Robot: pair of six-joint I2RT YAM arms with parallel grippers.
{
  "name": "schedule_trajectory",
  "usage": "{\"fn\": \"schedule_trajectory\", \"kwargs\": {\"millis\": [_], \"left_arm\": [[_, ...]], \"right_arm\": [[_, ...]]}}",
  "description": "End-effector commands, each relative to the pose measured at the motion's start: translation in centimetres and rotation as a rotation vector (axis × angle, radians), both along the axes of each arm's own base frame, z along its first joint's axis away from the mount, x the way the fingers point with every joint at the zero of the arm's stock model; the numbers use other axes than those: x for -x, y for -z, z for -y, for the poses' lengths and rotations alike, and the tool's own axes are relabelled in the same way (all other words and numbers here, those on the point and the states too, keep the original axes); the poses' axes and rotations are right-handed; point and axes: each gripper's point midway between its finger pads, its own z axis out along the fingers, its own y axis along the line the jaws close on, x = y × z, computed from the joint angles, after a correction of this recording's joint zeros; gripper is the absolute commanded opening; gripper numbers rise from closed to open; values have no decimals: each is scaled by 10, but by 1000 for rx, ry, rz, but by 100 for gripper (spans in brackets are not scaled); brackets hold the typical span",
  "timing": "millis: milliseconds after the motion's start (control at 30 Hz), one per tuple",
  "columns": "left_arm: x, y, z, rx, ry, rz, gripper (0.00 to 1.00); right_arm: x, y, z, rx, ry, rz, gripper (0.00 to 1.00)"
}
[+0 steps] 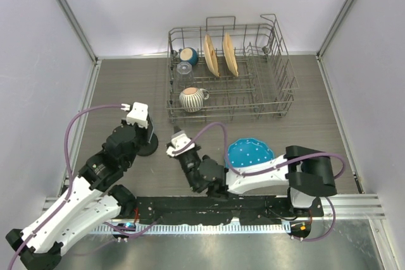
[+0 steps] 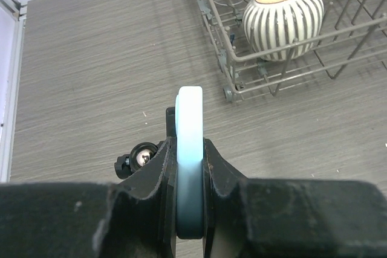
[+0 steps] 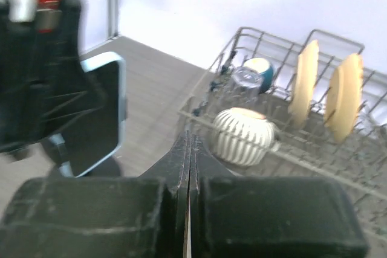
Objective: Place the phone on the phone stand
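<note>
Since the left end effector (image 2: 189, 144) is pinching the phone (image 2: 189, 104) by its flat sides, the step now looks like setting the phone down into the phone stand (image 2: 140, 160). The phone stands up on its thin edge, held above the tabletop (image 2: 91, 58). It is close to the left edge and about halfway between the near edge and the far edge. The stand sits on the tabletop just beside the phone and lower down.

To do this well, I think the arm should slide the phone over until it is right above the top of the stand. Then it should go down slowly and let go only when the phone sits in it. If it comes down crooked, the phone could bump the stand and tip it.

The fingers (image 2: 214, 167) are open only as wide as the phone is thick, and both press on it. The right end effector (image 3: 188, 149) is squeezed all the way closed with nothing in it. It hangs near the middle of the tabletop.
</note>
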Motion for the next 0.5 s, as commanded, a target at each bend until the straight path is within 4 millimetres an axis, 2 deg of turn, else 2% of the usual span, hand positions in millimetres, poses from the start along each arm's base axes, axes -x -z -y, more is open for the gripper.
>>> {"fn": "schedule_trajectory", "kwargs": {"millis": [0,33,67,100,133,167,200,233,267,300,333,367,400,433,467], "left_arm": [[13,0,-5,-63,51,-46,0],[16,-3,-1,-41,80,-39,0],[18,-6,2,-28,100,-35,0],[20,-9,4,-13,119,-27,0],[22,-11,6,-3,134,-21,0],[25,-16,11,17,167,-14,0],[27,-18,13,28,181,-11,0],[30,-20,16,39,200,-15,0],[36,-25,22,54,251,-19,0],[39,-27,26,63,279,-20,0],[42,-32,29,74,303,-17,0],[45,-38,32,86,325,-10,0],[52,-43,40,106,384,-10,0],[56,-48,43,115,414,-2,0],[61,-57,47,131,449,10,0]], "right_arm": [[-21,-48,26,-5,-71,98,2],[-25,-45,17,-46,-156,58,4],[-48,-43,21,-35,-207,32,5],[-25,-20,-15,95,-560,-21,11],[-19,-19,-17,55,-701,-91,33],[-26,-15,-12,69,-768,-104,40],[-17,-6,-13,86,-827,-107,47],[-10,-8,-12,89,-869,-87,66],[-5,-4,-12,91,-909,-84,76],[-8,0,-9,91,-933,-89,81],[1,3,-11,99,-1017,-97,84],[2,13,-15,92,-1055,-144,84],[-3,11,-13,82,-1081,-144,84],[9,14,-14,85,-1175,-155,84],[8,21,-16,79,-1197,-181,84]]}}
